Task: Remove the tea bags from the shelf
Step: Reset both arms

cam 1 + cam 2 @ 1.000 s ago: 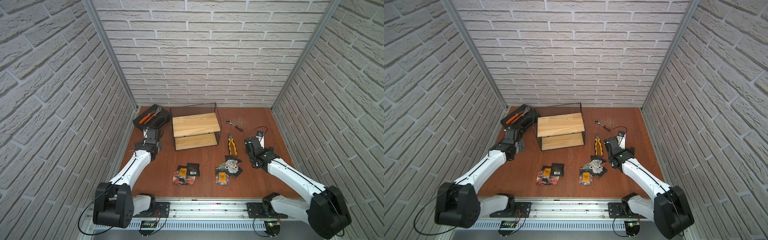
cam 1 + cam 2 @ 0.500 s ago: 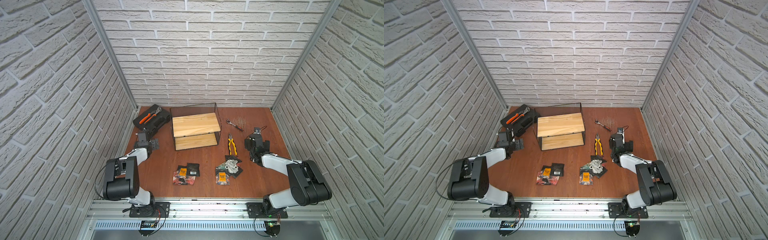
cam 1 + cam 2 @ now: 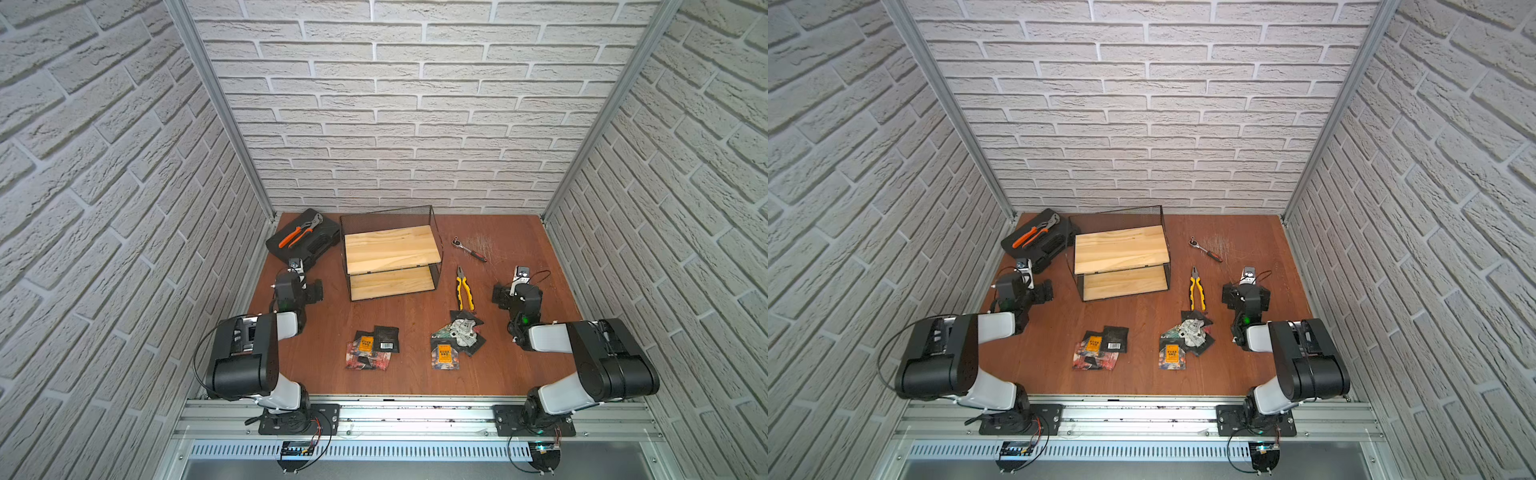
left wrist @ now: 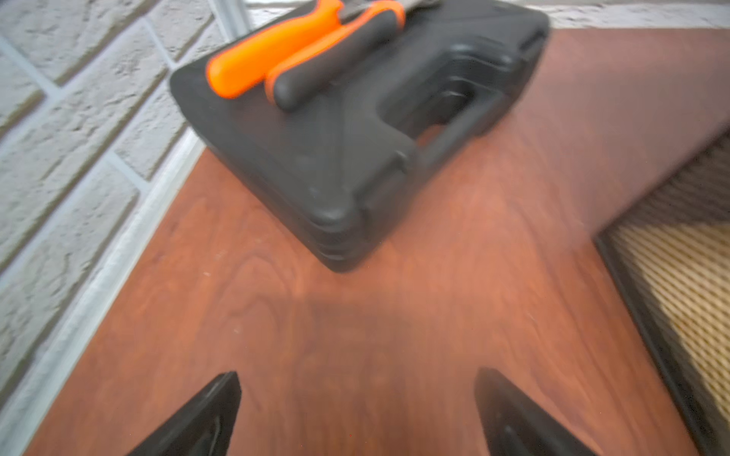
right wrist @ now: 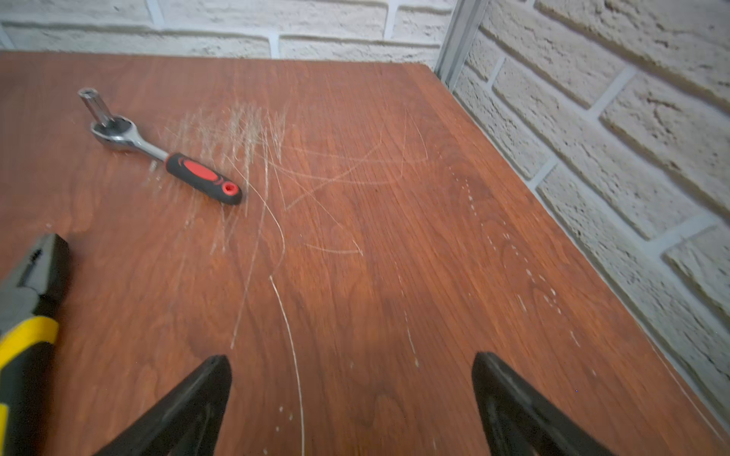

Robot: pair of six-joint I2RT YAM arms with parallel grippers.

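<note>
Clock read from the table centre, 12 at the back wall.

- Two-tier rack of light pine boards in a black wire-mesh frame, the shelf [image 3: 390, 249] [image 3: 1121, 249]: stands at 12. Its mesh side shows at the edge of the left wrist view [image 4: 671, 284].
- Small flat square foil tea bags: all visible ones lie on the red-brown wooden table [image 3: 519, 353], off the rack, in two loose overlapping heaps.
  - Heap at 7 [image 3: 372, 347] [image 3: 1100, 347]: black, orange-labelled and red sachets.
  - Heap at 5 [image 3: 455, 338] [image 3: 1185, 340]: silver-white, teal, black and one orange-labelled sachet.
- Left gripper [image 4: 355, 377] [image 3: 313, 291]: at 9, jaws spread wide over bare wood, holding nothing. It faces the black plastic tool case [image 4: 335, 158] at 10, and orange-handled pliers [image 4: 284, 51] lie on that case.
- Right gripper [image 5: 349, 359] [image 3: 498, 293]: at 3, jaws likewise wide apart above scratched wood, holding nothing.
- Yellow-handled pliers [image 3: 464, 289] [image 5: 19, 355]: flat on the table between the rack and the right gripper, handle ends just beside the heap at 5.
- Chrome ratchet with a red-and-black grip [image 3: 468, 249] [image 5: 158, 154]: at 1.
</note>
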